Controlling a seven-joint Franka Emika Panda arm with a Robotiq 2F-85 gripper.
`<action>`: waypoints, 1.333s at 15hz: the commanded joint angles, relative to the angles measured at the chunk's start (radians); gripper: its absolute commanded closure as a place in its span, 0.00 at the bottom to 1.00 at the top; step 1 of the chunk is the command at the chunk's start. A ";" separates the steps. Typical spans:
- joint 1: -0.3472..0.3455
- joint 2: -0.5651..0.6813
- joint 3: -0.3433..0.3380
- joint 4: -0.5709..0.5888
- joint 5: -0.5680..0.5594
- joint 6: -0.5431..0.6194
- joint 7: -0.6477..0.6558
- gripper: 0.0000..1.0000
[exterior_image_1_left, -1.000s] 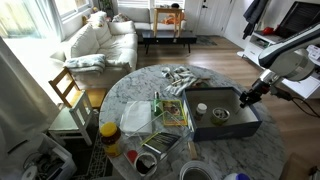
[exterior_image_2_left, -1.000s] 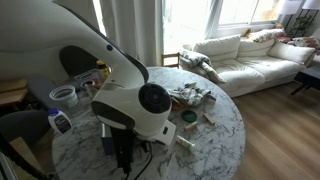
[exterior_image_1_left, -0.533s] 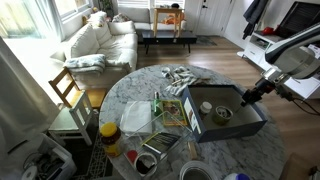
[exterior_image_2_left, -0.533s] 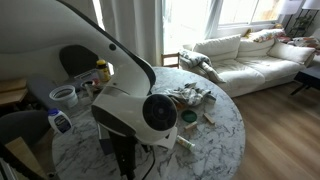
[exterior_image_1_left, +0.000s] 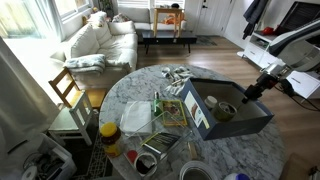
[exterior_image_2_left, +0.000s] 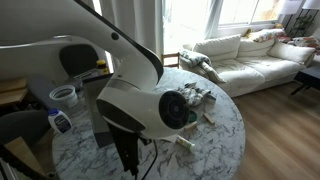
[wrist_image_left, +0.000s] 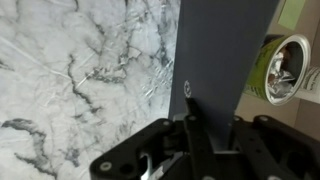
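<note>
The gripper (exterior_image_1_left: 251, 94) is seen clenched on the rim of one wall of the grey bin (exterior_image_1_left: 245, 122), which is held tilted at the edge of the marble table (exterior_image_1_left: 135, 85), the arm being reached in from the side with the wrist angled downward.

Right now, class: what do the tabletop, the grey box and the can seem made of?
The tabletop: white, grey-veined, glossy, likely marble or a look-alike. The grey box: matte, thin even wall, probably cardboard. The can: shiny, reflective, apparently metal.
</note>
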 joint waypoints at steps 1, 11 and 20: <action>0.023 -0.030 -0.015 0.050 -0.064 -0.115 0.043 0.98; 0.145 -0.066 0.042 0.159 -0.231 -0.229 0.234 0.98; 0.233 -0.093 0.121 0.148 -0.239 -0.204 0.249 0.98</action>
